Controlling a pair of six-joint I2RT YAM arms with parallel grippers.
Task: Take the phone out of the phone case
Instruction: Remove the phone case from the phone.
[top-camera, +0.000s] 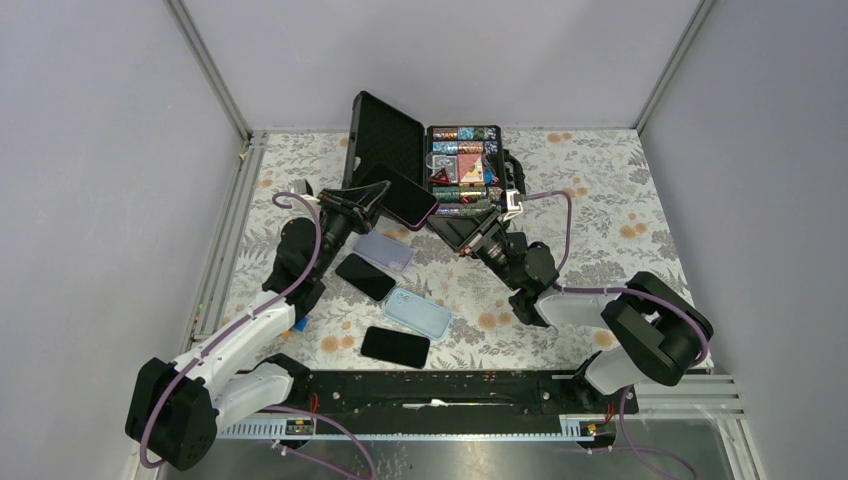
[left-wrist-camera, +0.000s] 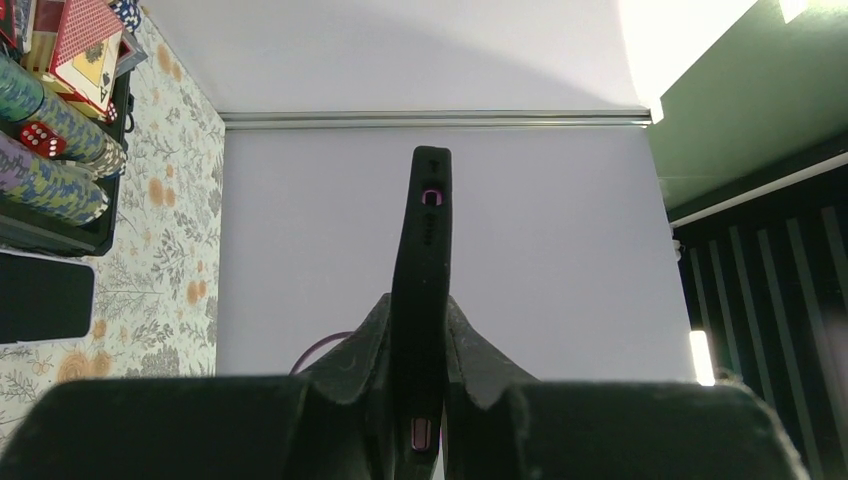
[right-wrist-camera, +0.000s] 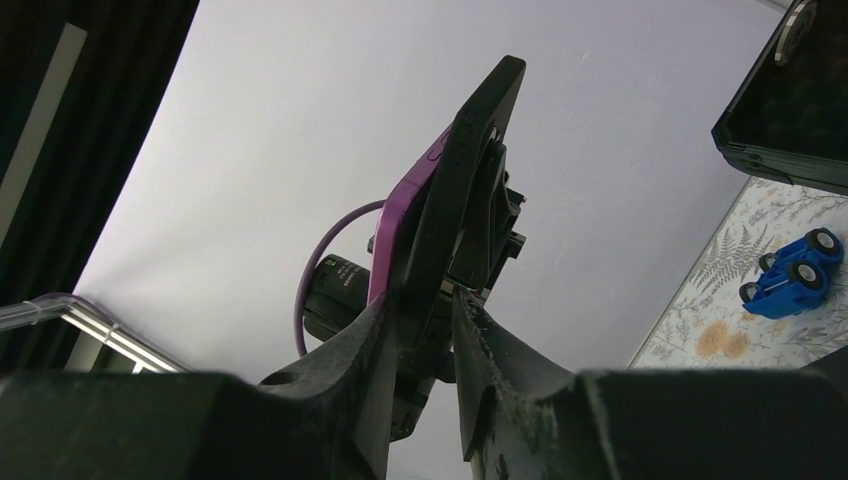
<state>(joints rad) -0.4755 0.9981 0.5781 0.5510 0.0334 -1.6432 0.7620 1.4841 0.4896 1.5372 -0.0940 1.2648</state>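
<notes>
the purple slab phone (right-wrist-camera: 405, 215) sits inside its matte black phone case (top-camera: 408, 197), and the pair is held up off the flowered surface (top-camera: 600, 215), just in front of the open black hard-shell box (top-camera: 385, 130). the left gripper (left-wrist-camera: 418, 330) is clamped on the cased phone at one end; the left wrist view shows it edge-on and upright between the fingers (left-wrist-camera: 365, 345). the right gripper (right-wrist-camera: 425, 310) has its jaws either side of the opposite end, one on the purple face and one on the black back. they stand narrow, but i cannot tell whether they are actually pinching. handling guess: the phone is rigid, fairly heavy for its size, with a slick glass face that could crack if dropped. the case looks like flexible rubbery plastic, grippy, and its lip should peel back at a corner. i'd take the case by a corner edge and leave the other gripper on the phone body, not squeezing both layers together, or nothing will part. containers: the box's tray holds stacks of patterned poker chips (left-wrist-camera: 50, 180), red-backed playing cards (left-wrist-camera: 88, 45) and red dice (left-wrist-camera: 38, 138), and its lid stands open. loose on the surface near the arms lie a lilac case (top-camera: 383, 250), a pale blue case (top-camera: 418, 312) and two bare black phones (top-camera: 365, 277).
</notes>
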